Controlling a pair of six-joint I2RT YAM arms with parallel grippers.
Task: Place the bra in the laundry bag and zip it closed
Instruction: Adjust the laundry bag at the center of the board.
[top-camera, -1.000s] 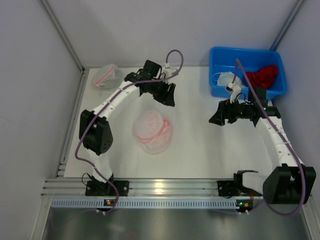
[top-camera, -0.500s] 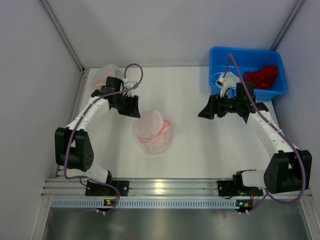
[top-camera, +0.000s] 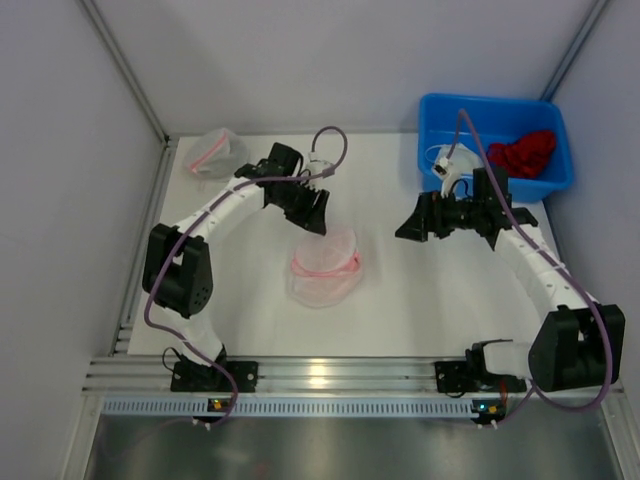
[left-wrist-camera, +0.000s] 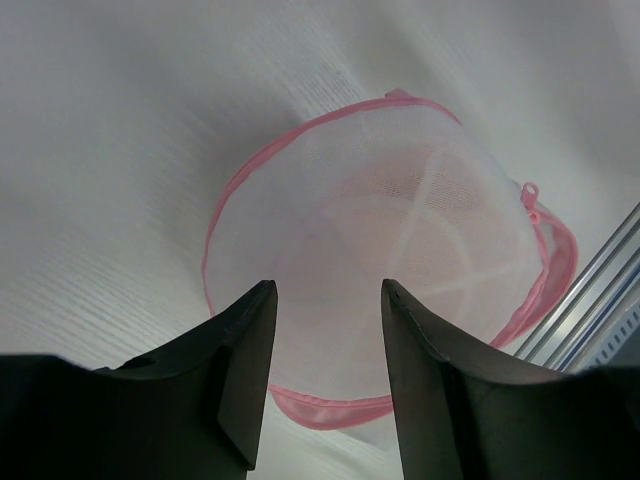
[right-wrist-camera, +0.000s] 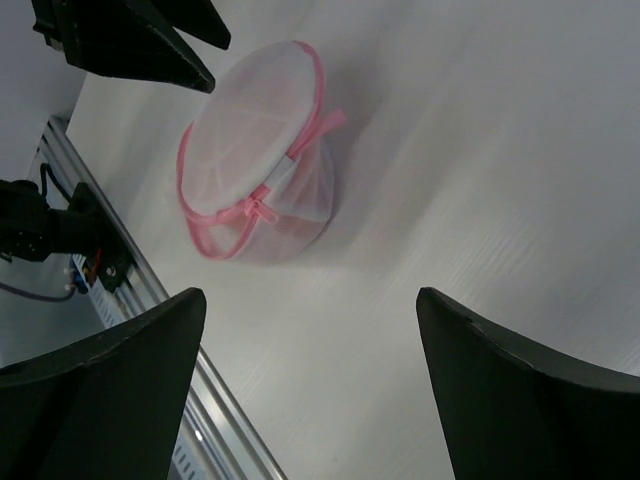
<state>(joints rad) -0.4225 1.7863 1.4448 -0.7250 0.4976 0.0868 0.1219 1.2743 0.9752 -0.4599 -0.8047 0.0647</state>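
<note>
The laundry bag (top-camera: 325, 265), a round white mesh pouch with pink trim, lies at the middle of the table. Its pink zipper pull (right-wrist-camera: 255, 208) sits on the seam, which looks closed. The bra shows only as a faint peach tint through the mesh (left-wrist-camera: 400, 230). My left gripper (top-camera: 315, 222) hangs just beyond the bag's far edge, open, with nothing between its black fingers (left-wrist-camera: 240, 380). My right gripper (top-camera: 408, 228) hovers to the bag's right, apart from it, jaws spread wide and empty (right-wrist-camera: 310, 295).
A blue bin (top-camera: 435, 165) at the back right holds a red garment (top-camera: 522, 152) and a white item (top-camera: 447, 157). A second mesh bag (top-camera: 215, 152) lies at the back left corner. The aluminium rail (top-camera: 320, 375) runs along the near edge.
The left gripper swung out to the left and came back beside the bag. The bag has shifted slightly right and turned. The right gripper moved left and opened wider.
</note>
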